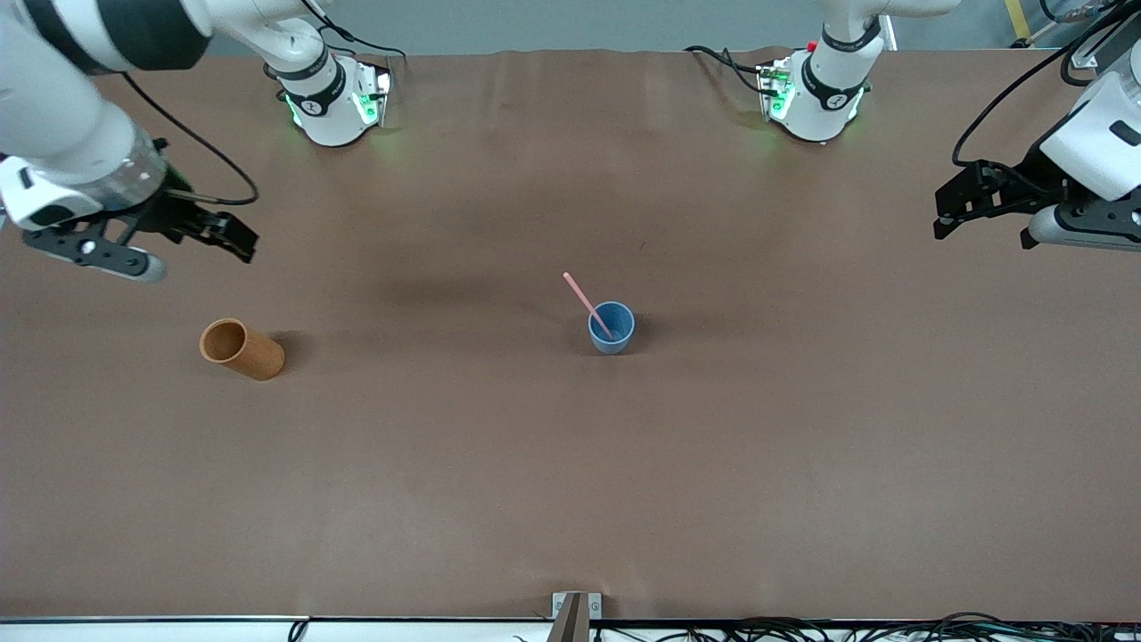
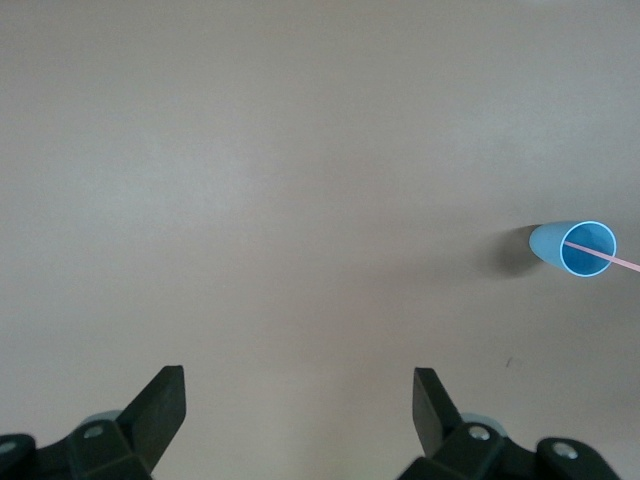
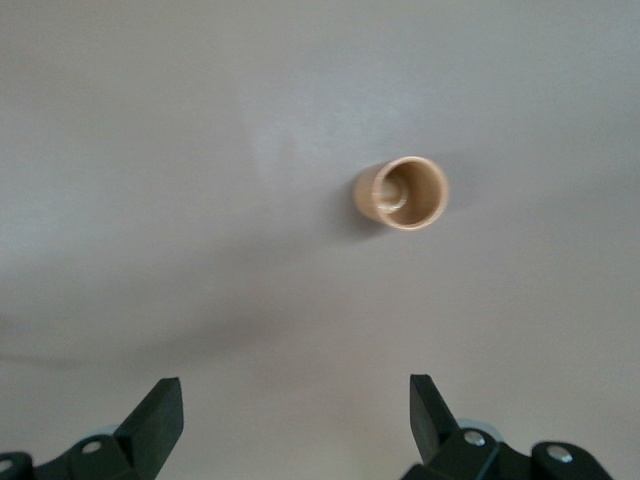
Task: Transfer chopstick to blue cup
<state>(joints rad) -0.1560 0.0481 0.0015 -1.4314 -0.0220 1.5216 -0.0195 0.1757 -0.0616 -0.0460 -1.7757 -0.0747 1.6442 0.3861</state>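
Chopstick (image 1: pixel 586 303) already leans inside the blue cup (image 1: pixel 611 328) at frame centre, so keep both released, empty grippers, left gripper (image 1: pixel 952 207) at the right edge and right gripper (image 1: pixel 233 234) at upper left, well clear.

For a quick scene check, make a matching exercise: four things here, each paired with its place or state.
Things:
1. chopstick
2. blue cup
3. orange cup
4. left claw

States:
A. stands empty toward the right arm's end
B. open, holding nothing, over the table's left-arm end
C. leans inside a cup, tip above the rim
D. stands mid-table, holding a stick

Pairs: 1-C, 2-D, 3-A, 4-B
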